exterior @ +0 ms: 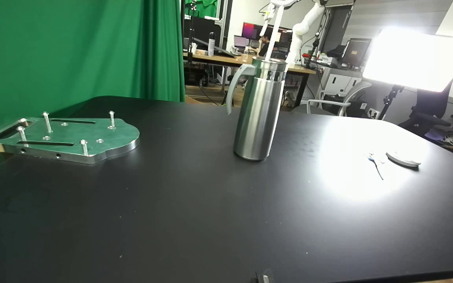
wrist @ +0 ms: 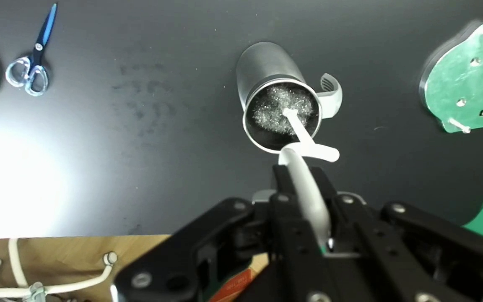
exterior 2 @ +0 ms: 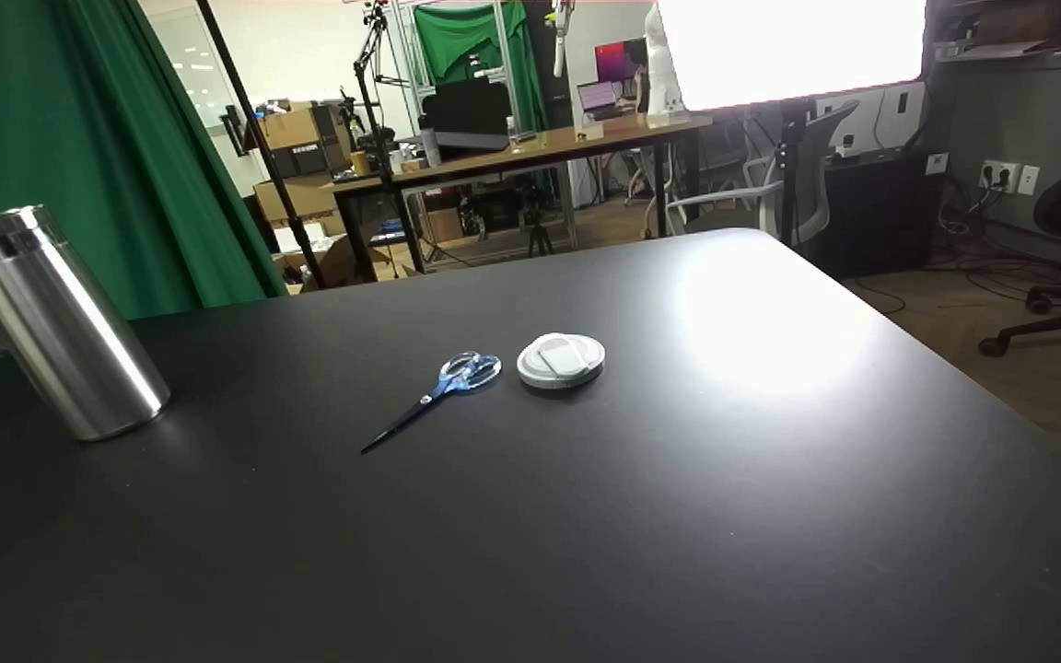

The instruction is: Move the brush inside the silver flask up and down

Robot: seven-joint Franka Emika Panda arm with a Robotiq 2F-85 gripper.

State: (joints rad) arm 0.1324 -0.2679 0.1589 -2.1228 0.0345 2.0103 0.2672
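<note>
In an exterior view: silver flask (exterior: 258,118) is standing on the black bench (exterior: 171,196), handle (exterior: 245,70) facing the pegged plate (exterior: 81,134); white brush (exterior: 274,37) is jutting from the flask's mouth. In an exterior view: scissors (exterior 2: 427,400) are lying near a white lid (exterior 2: 563,361) — flask is occupying the left edge. In the wrist view: claw (wrist: 302,174) is clenching the brush — bristles (wrist: 276,112) are sitting inside the flask.
</note>
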